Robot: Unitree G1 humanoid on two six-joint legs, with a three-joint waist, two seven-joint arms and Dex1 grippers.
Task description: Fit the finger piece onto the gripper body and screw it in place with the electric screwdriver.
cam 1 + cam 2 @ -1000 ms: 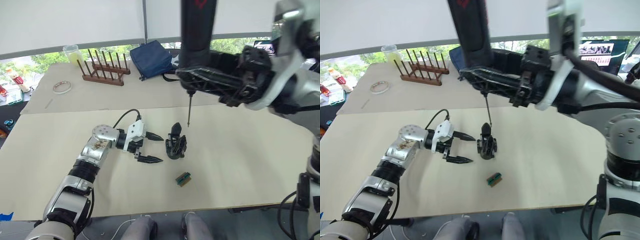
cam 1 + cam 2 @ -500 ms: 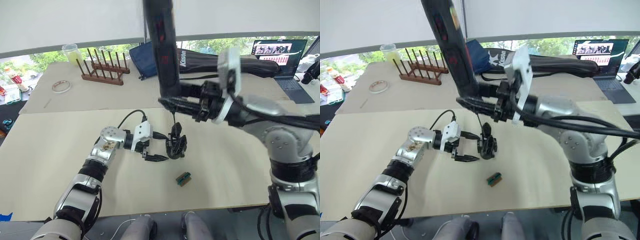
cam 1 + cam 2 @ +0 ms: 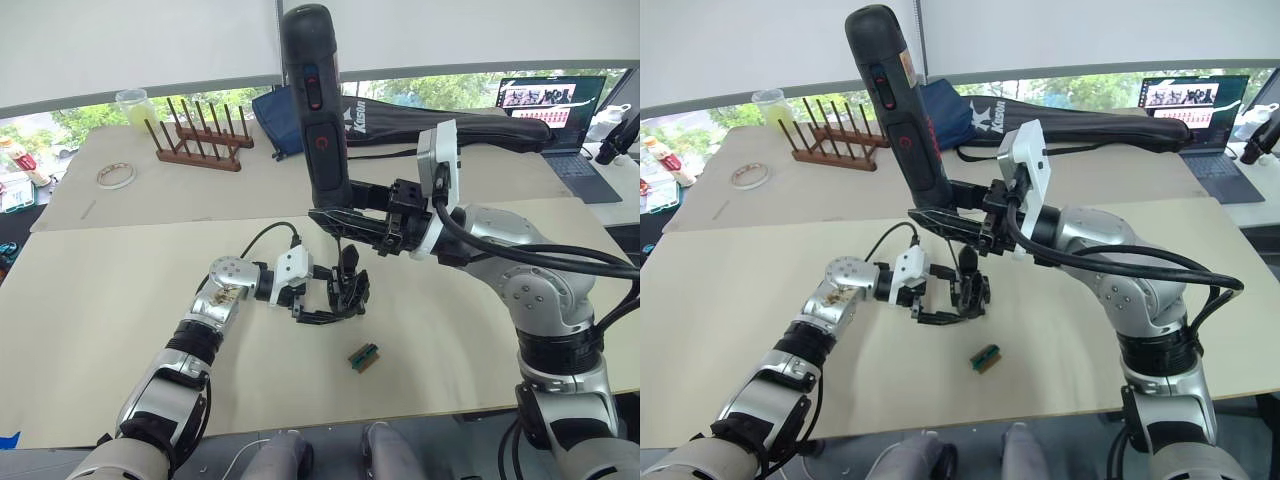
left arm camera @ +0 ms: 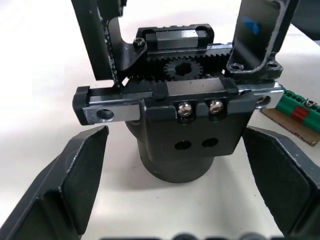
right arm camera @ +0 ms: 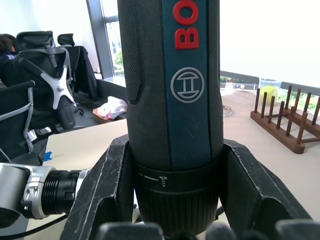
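The gripper body (image 3: 352, 292) stands upright on the beige table (image 3: 480, 340), a small black block with a rack and gear (image 4: 186, 67) on top. Black pointed fingers rise from it, and I cannot tell the finger piece apart from them. My left gripper (image 3: 330, 294) is open, one finger (image 4: 75, 185) on each side of the body with small gaps. My right gripper (image 5: 175, 200) is shut on the electric screwdriver (image 3: 318, 110), held upright above the body. Its thin bit (image 3: 341, 240) points down close to the body's top.
A tiny green block (image 3: 366, 356) lies just in front of the body. On the far table stand a wooden peg rack (image 3: 200, 147), a tape roll (image 3: 113, 176), a blue bag (image 3: 272, 115), a long black bag (image 3: 450, 110) and a laptop (image 3: 550, 105).
My left gripper has slid right until its open fingers straddle the gripper body. My right arm has swung in and down, bringing the screwdriver's bit close over the body.
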